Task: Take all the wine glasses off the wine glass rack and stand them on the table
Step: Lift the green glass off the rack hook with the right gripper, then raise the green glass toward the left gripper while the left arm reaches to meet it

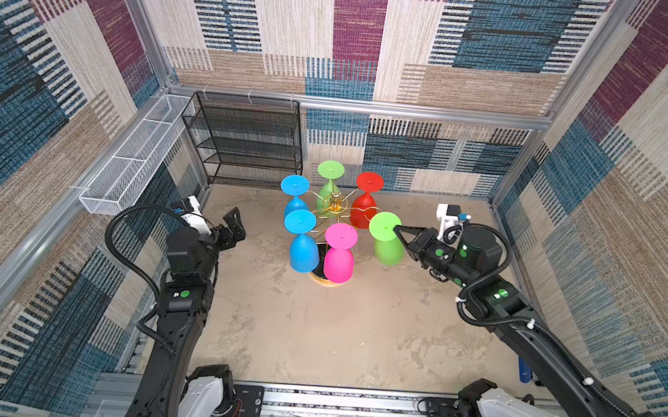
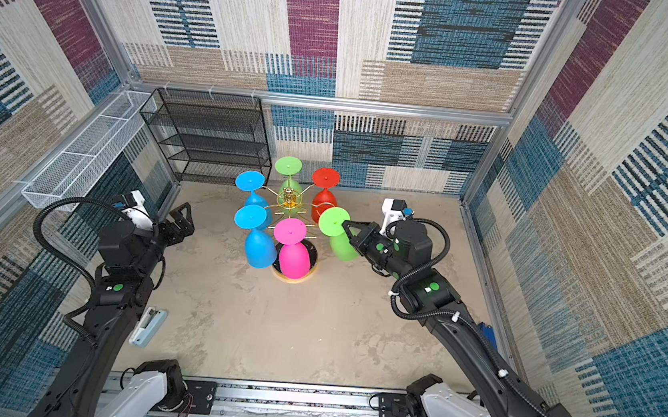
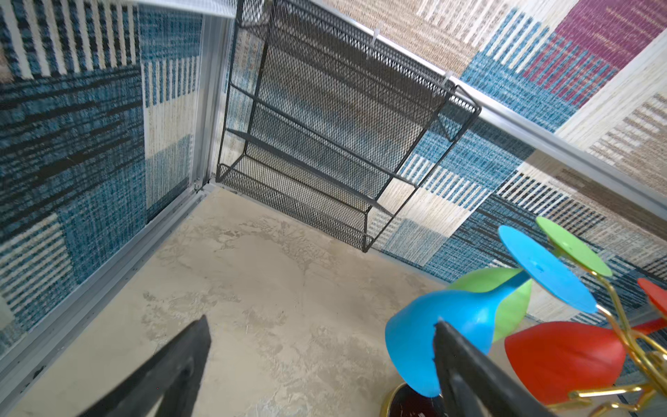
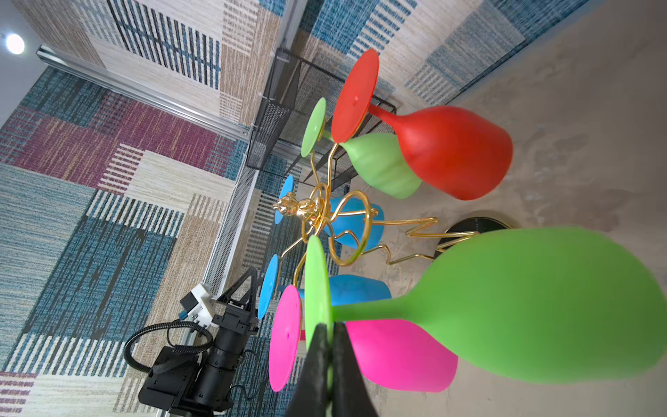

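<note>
The gold wire wine glass rack [image 1: 333, 203] [image 2: 289, 201] [image 4: 317, 213] stands on a round black base [image 1: 329, 282] mid-table. Blue, green, red and pink glasses hang from it upside down. My right gripper [image 1: 396, 229] [image 2: 345, 224] [image 4: 329, 326] is shut on the foot disc of a green wine glass [image 1: 387, 250] [image 2: 341, 248] [image 4: 541, 307]. That glass hangs bowl down at the rack's right side, its stem outside an empty gold ring [image 4: 348, 231]. My left gripper [image 1: 235, 223] [image 2: 181, 220] [image 3: 321, 321] is open and empty, left of the rack near a blue glass [image 3: 433, 335].
A black mesh shelf [image 1: 247, 138] stands against the back wall, behind the rack on the left. A white mesh basket [image 1: 136, 157] hangs on the left wall. A pale blue device [image 2: 147, 325] lies by the left arm. Patterned walls enclose the table.
</note>
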